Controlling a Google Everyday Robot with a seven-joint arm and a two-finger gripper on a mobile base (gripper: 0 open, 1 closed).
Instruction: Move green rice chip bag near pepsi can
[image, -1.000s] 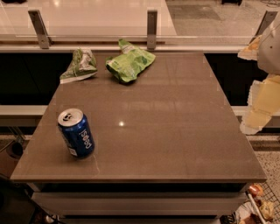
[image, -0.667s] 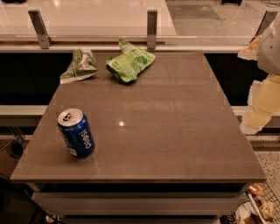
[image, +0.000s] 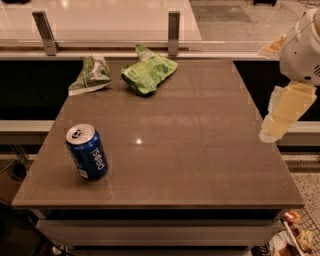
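At the near left corner of the brown table (image: 200, 165), close to the front edge, stands the pepsi can (image: 87, 152). It is blue with white letters and a silver top, and it stands upright on the table surface with nothing touching it. Below the table at the right front corner some small objects (image: 295, 235) lie in a wire basket, but they are too blurred to name.

Further back, over the right edge of the table, hangs the gripper (image: 280, 117). It is a pale cream piece that points down and a little to the left, under the white rounded joint of the arm (image: 302, 50). It is above the edge of the table, well apart from the can and from both bags, and it holds nothing. The claw is spread open.

At the far side of the table lies the green rice chip bag (image: 148, 74), bright light green and crumpled, a little left of the middle and near the back edge. It is well apart from the pepsi can. Just to its left, not touching it, lies a smaller darker green bag (image: 91, 75) with white markings.

Behind the bags a low rail runs along the back edge, with two metal posts (image: 173, 32) standing on it, and behind that is a pale counter top (image: 110, 20).
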